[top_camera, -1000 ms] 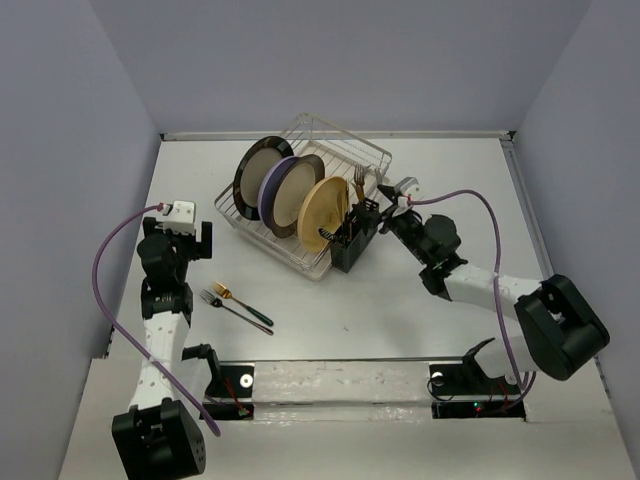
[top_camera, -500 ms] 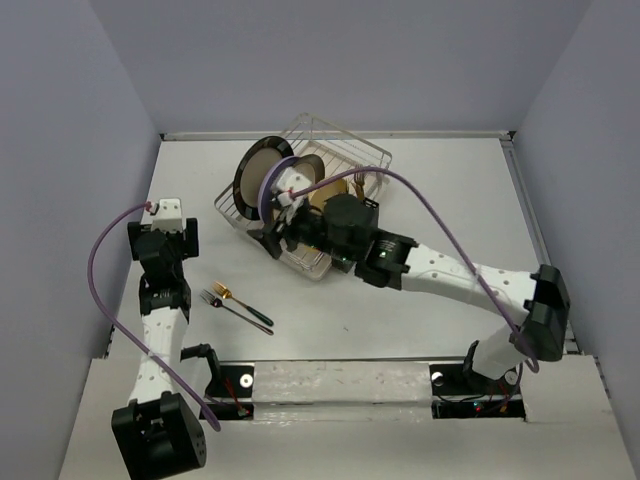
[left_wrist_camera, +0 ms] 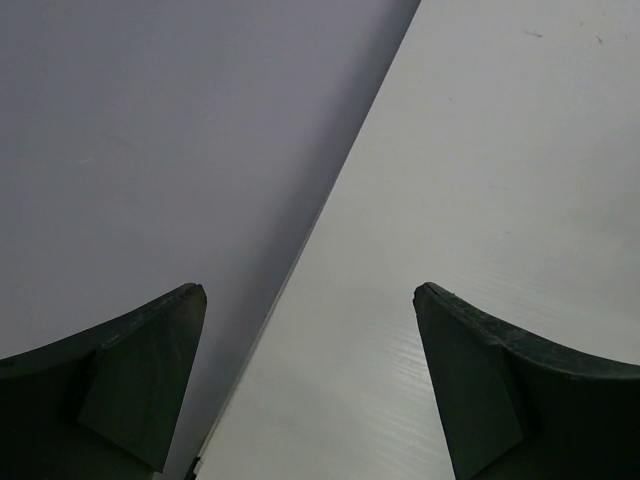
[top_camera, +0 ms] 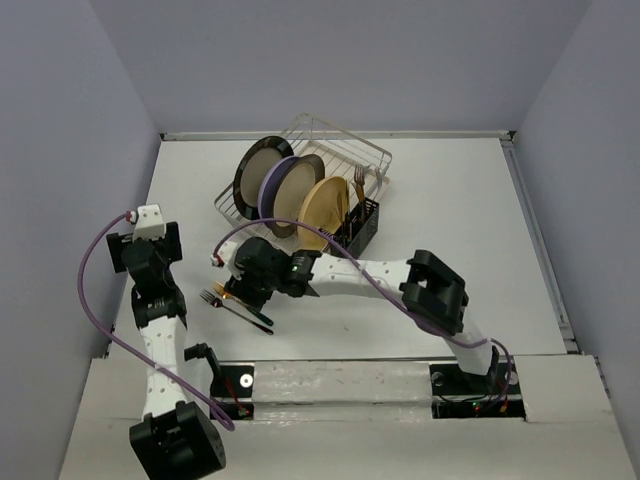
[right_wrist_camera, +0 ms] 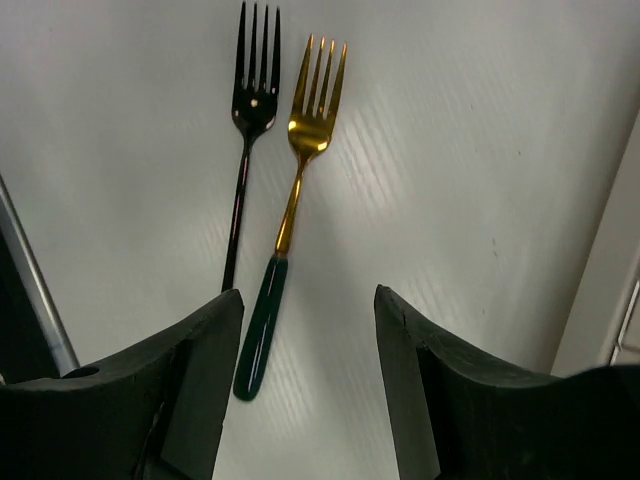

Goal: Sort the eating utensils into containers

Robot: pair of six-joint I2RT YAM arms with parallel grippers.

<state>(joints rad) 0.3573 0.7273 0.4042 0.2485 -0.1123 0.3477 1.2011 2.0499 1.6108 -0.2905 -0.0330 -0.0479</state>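
The right gripper (right_wrist_camera: pixel 308 295), jaws apart and empty, hovers over a gold fork (right_wrist_camera: pixel 310 130) (green handle) and a black fork (right_wrist_camera: pixel 253 105), on the left; the left gripper (left_wrist_camera: pixel 310 290) gapes too.

On the white bench (top_camera: pixel 450 220), two forks lie side by side just ahead of the right jaws: a green-handled gold fork (right_wrist_camera: pixel 288 215) pointing from their gap, a dark fork (right_wrist_camera: pixel 243 180) just beside it. A wire dish rack (top_camera: pixel 345 140) stands farther off.

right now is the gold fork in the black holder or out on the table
Out. The gold fork lies flat on the table, beside a dark fork.
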